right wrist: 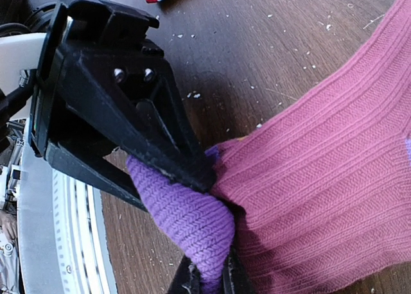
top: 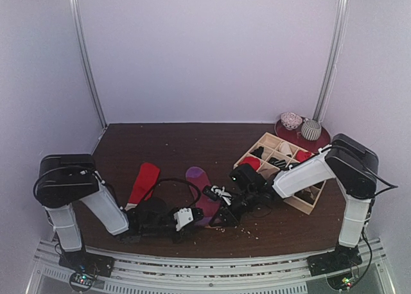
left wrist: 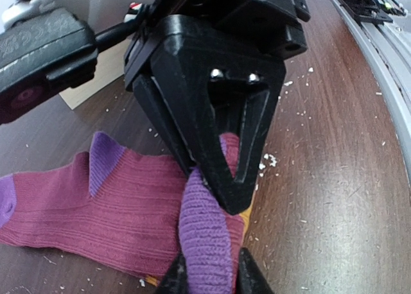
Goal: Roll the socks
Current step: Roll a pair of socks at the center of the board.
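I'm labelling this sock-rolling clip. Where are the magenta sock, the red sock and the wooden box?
magenta sock (left wrist: 83,207): left wrist view, on its ribbed foot.
red sock (top: 144,181): top external view, about halfway along its length.
wooden box (top: 252,147): top external view, on its far-left wall.

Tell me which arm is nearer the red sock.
Left. The left arm lies just beside the red sock, the left pincer on the magenta sock next to it. The right arm reaches in from the opposite side.
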Robot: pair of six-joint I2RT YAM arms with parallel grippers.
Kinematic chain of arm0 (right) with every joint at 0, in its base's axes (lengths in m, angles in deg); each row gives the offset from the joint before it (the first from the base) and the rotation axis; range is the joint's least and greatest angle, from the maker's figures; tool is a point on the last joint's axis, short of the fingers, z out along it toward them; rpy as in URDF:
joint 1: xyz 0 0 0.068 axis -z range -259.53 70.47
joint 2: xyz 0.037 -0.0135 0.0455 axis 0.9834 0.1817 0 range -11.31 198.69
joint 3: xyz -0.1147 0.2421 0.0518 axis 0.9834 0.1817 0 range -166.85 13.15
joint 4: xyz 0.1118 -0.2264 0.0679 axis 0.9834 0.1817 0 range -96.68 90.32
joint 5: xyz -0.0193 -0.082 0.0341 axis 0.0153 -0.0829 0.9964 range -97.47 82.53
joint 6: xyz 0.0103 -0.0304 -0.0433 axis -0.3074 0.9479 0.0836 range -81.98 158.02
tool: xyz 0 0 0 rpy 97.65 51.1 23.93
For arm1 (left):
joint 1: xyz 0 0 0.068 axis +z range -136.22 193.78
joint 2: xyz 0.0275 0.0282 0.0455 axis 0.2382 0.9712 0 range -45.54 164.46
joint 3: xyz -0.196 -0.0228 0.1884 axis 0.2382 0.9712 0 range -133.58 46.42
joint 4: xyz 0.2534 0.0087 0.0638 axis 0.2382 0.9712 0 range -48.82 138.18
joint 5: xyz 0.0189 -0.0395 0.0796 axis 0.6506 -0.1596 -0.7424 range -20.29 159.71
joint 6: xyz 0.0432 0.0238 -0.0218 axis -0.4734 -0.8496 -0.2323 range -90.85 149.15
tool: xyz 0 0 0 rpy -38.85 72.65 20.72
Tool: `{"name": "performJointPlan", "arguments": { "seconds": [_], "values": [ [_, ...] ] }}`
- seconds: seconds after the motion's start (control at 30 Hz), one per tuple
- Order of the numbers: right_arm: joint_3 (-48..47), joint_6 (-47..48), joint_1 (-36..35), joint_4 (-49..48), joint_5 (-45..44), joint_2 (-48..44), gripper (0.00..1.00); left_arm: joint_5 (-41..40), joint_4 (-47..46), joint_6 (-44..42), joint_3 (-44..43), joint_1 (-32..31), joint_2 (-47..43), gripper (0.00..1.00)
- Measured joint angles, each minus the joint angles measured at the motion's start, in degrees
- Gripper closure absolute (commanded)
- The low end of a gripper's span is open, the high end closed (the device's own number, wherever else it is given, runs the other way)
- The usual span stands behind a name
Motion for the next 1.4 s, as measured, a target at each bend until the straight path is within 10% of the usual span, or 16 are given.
{"name": "performJointPlan", "arguments": {
  "seconds": [0.1,0.47,0.6,0.83,1.4],
  "values": [
    [-0.15,0.00,0.09,0.11,0.24,0.15,0.95,0.68,0.04,0.59,-0.02,0.11,0.15,1.00],
    [3.48,2.78,0.15,0.70,-4.15,-5.14,0.70,0.22,5.57,11.89,-2.99,0.85,-0.15,1.00],
    [11.54,5.40,-0.11,-2.80,-9.16,-15.08,0.33,0.66,9.73,18.64,-3.63,1.29,-1.46,1.00],
    [25.03,17.73,-5.42,-17.46,-20.04,-29.44,0.31,2.56,13.81,26.60,-3.74,2.29,-3.17,1.00],
    [17.14,41.42,-13.68,-21.75,-33.64,-14.23,0.34,6.86,11.98,30.38,-3.96,3.61,-1.60,1.00]
  ]
}}
